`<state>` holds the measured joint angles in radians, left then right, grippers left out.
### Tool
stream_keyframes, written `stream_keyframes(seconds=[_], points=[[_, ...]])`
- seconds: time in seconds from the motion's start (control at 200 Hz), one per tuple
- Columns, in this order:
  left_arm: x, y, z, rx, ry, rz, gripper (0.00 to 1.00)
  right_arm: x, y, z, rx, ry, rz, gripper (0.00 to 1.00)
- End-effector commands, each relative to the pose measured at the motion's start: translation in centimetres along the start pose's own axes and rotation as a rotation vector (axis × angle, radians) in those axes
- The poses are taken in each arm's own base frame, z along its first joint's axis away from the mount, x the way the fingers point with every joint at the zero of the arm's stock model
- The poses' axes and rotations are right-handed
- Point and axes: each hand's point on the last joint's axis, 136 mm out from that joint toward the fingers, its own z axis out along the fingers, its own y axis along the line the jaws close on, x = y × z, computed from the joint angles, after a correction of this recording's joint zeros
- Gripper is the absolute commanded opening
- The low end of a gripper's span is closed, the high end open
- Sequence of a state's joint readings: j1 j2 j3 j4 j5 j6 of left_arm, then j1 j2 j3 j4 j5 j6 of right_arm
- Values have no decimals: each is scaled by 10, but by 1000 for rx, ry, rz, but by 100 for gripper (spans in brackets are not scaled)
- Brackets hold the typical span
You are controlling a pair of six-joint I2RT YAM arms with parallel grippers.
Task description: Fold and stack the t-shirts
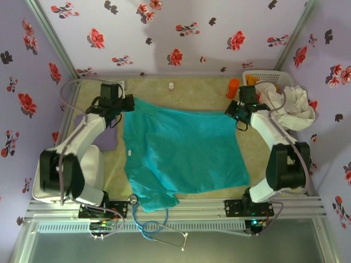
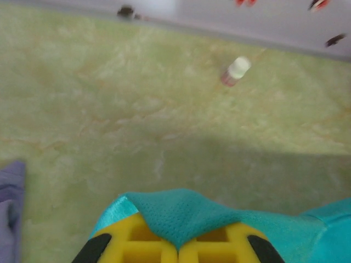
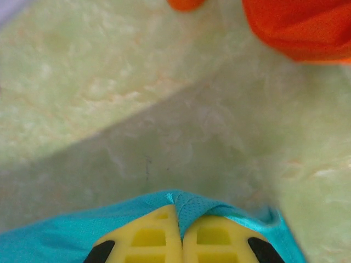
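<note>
**Top external view.** The teal t-shirt (image 1: 184, 150) is held up, spread between the 2 arms, its near hem bunched at the front edge. The left gripper (image 1: 124, 104) sits at the shirt's far left corner and the right gripper (image 1: 237, 113) at its far right corner. A purple t-shirt (image 1: 107, 139) lies beneath the left arm, just beside the teal one. An off-white t-shirt (image 1: 293, 107) hangs over the white basket (image 1: 264, 73) at the far right, with an orange cup (image 1: 233, 87) near it.

**Left wrist view.** The 2 yellow fingers (image 2: 142, 244) are pressed together with a peak of teal cloth pinched between them. The grip is on the garment's edge.

**Right wrist view.** The yellow fingers (image 3: 145, 238) are likewise closed on a fold of teal cloth. The orange cup lies well beyond them.

**Assessment.** The cloth is judged light, soft and limp. It will likely sag and drag between the 2 hold points, and it may slip from a shallow pinch. Corners or hems, where the fabric is doubled, appear the soundest places to hold.
</note>
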<state>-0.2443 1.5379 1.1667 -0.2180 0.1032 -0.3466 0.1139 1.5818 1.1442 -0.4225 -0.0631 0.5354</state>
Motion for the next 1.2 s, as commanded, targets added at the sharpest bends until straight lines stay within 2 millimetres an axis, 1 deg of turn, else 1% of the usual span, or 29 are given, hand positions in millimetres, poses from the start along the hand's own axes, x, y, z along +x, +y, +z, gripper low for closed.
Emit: stream_keyframes(seconds=[0.0, 0.03, 0.11, 0.23, 0.245, 0.275, 0.285, 0.31, 0.41, 0.475, 0.565, 0.715, 0.785, 0.92, 1.09, 1.195], points=[[-32, -9, 26, 76, -61, -40, 0, -27, 21, 18, -65, -36, 15, 0], [-34, -8, 36, 78, -54, -47, 0, -28, 21, 27, -63, -19, 19, 0], [-39, -1, 59, 71, -46, -55, 0, -33, 20, 43, -60, -2, 28, 0], [-52, 12, 86, 67, -10, -102, 0, -44, 17, 60, -44, 3, 38, 0], [-56, 12, 88, 74, -9, -107, 0, -46, 15, 61, -39, 0, 40, 0], [-56, 13, 94, 83, 9, -116, 0, -48, 13, 65, -30, 1, 45, 0], [-60, 11, 93, 88, 6, -117, 0, -49, 12, 66, -27, 3, 48, 0], [-61, 11, 97, 92, 15, -121, 0, -52, 10, 67, -23, 2, 53, 0], [-69, 7, 102, 110, 21, -130, 0, -64, 3, 70, -10, -15, 80, 0], [-73, 6, 103, 115, 22, -135, 0, -69, 3, 71, -14, -12, 90, 0], [-70, 3, 101, 123, 44, -149, 0, -73, 7, 70, -28, -6, 79, 0], [-57, 1, 90, 131, 91, -171, 0, -64, 18, 59, -107, 8, 79, 0], [-51, 2, 84, 127, 96, -179, 0, -59, 18, 55, -117, 3, 87, 0], [-32, 5, 76, 110, 162, -208, 0, -41, 15, 58, -124, 63, 94, 0], [-11, 9, 65, 84, 230, -251, 0, -20, 12, 54, -120, 84, 96, 0], [3, 10, 59, 75, 267, -287, 0, -7, 8, 55, -104, 117, 89, 0]])
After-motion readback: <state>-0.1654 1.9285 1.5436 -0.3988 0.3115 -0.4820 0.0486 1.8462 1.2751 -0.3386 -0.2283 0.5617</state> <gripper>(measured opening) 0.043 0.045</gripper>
